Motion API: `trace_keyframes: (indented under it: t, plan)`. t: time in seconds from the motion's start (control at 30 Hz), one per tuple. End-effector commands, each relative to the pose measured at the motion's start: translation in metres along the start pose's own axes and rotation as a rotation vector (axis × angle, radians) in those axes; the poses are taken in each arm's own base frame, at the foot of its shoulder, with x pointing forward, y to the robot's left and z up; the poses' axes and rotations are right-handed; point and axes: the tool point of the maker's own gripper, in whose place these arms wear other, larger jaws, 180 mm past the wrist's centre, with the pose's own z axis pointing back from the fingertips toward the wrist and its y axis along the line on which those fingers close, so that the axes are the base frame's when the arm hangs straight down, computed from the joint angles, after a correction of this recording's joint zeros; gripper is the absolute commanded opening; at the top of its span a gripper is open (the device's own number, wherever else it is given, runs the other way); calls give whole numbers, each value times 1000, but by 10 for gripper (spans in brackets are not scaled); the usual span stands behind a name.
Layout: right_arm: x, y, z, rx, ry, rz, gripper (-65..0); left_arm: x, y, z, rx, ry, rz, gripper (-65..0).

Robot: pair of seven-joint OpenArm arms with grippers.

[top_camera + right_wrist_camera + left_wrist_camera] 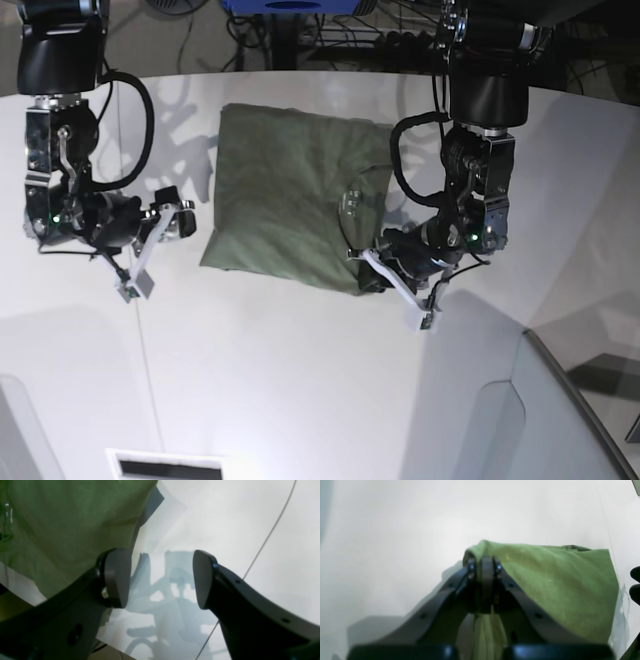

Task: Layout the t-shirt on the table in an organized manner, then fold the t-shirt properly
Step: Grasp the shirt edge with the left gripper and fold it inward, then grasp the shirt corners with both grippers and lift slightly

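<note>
The olive-green t-shirt [285, 200] lies on the white table [300, 380] as a rough rectangle, slightly rumpled. My left gripper [368, 272] is at the shirt's near right corner, shut on the cloth. In the left wrist view the fingertips [483, 567] pinch a raised green fold, and the t-shirt [557, 585] slopes away to the right. My right gripper [160, 252] hangs open just left of the shirt, not touching it. In the right wrist view its fingers [117, 577] stand wide apart over the bare table [225, 517]. The t-shirt [62, 517] with its white neck label [7, 510] fills the upper left.
A grey translucent panel [520, 400] stands at the near right. A thin dark seam line [140, 350] runs along the table on the left. Cables and dark equipment [300, 20] sit beyond the far edge. A white slotted piece [165, 465] lies at the near edge.
</note>
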Motion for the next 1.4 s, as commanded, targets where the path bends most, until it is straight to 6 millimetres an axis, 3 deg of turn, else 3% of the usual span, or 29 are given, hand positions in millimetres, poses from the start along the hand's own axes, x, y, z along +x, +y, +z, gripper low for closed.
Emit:
trace_keyframes:
  t: [0.0, 0.1, 0.13, 0.3, 0.37, 0.43, 0.5, 0.57, 0.63, 0.67, 0.77, 0.87, 1.0, 1.17, 1.27, 1.37]
  plan:
    - [18, -2, 6, -3, -50, 16, -281, 18, -1, -1, -9, -44, -4, -650]
    - [17, -2, 6, -3, -48, 16, -281, 7, 8, -3, 7, -14, 15, -650]
    - [17, -2, 6, -3, -48, 16, -281, 6, 10, -3, 9, -15, 20, -602]
    - [17, 7, 2, 12, -36, 49, -281, 15, 11, -2, 13, -59, 21, -176]
    - [15, 19, -2, 29, -19, 90, -281, 25, 11, -1, 12, -113, 22, -49]
    - [14, 23, -3, 37, -13, 103, -281, 30, 14, 1, 16, -146, 24, 0]
    - [12, 24, -4, 39, -8, 103, -281, 43, 22, 13, 34, -190, 17, -7]
    - [15, 25, -3, 43, -23, 103, -282, 38, 26, 31, 52, -224, 14, -46]
    - [19, 29, -1, 47, -62, 111, -294, 28, 16, 48, 49, -244, -11, -148]
    - [22, 31, 0, 49, -87, 114, -318, 20, 12, 55, 48, -243, -17, -235]
    - [34, 34, 2, 55, -154, 113, -468, -4, -3, 65, 34, -233, -5, -650]
    - [47, 40, 0, 73, -212, 99, -648, -16, -13, 62, 19, -215, 14, -650]
    - [60, 47, -5, 94, -232, 85, -630, -25, -41, 53, -47, -183, -24, -650]
    - [69, 71, -21, 148, -213, 92, -630, -37, -74, 50, -119, -155, -65, -650]
    - [68, 67, -26, 148, -201, 77, -630, -48, -78, 44, -131, -121, -63, -650]
    - [61, 58, -36, 143, -178, 46, -630, -63, -67, 38, -109, -81, -33, -650]
